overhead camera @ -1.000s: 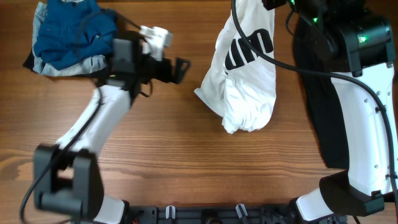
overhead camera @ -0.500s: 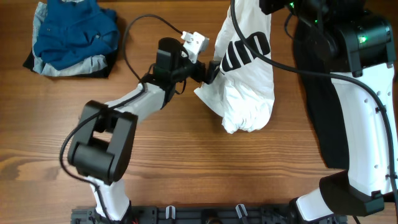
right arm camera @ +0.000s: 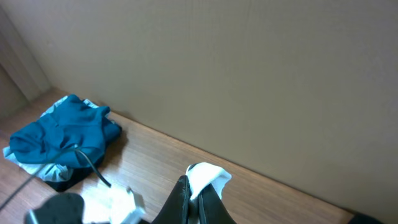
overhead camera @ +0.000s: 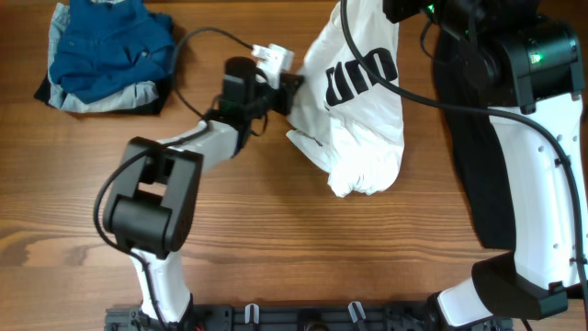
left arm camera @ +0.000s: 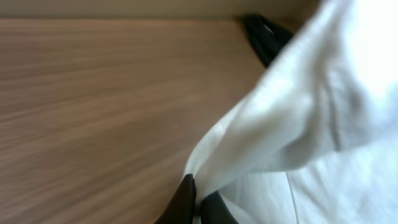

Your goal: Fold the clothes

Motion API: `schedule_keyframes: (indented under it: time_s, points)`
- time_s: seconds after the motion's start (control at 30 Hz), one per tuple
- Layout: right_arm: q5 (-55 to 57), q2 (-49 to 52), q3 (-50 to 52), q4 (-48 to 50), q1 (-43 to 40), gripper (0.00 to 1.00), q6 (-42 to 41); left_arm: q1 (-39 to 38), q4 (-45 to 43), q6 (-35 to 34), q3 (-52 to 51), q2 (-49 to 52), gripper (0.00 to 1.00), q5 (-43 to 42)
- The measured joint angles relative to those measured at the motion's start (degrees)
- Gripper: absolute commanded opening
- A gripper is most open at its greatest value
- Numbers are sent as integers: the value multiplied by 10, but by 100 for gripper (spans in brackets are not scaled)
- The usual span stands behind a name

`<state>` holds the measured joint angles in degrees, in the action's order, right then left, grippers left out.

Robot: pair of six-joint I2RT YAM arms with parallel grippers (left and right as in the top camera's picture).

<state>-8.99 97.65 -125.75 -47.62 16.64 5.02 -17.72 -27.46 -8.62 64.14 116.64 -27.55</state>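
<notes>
Toward the far middle of the wooden table (overhead camera: 276, 230), the white T-shirt (overhead camera: 363, 129) with black block print is draped; its left edge is pinched by the left gripper (left arm camera: 196, 200); its top is clamped by the right gripper (right arm camera: 194, 198); blue garments (overhead camera: 106, 51) are piled far left.

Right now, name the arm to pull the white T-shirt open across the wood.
Left: the left gripper pinches the side edge of the white T-shirt low beside bare table; the right gripper holds another part raised.
</notes>
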Motion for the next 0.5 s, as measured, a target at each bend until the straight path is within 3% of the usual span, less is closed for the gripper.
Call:
schedule_keyframes:
  time_s: [0.17, 0.5]
  points:
    - [-2, 0, 0, 0, -10, 4, 0, 54, 12, -54, 0, -70, 4, 2]
    - [-4, 0, 0, -9, -100, 4, 0, 131, 59, -54, 14, -408, 4, 52]
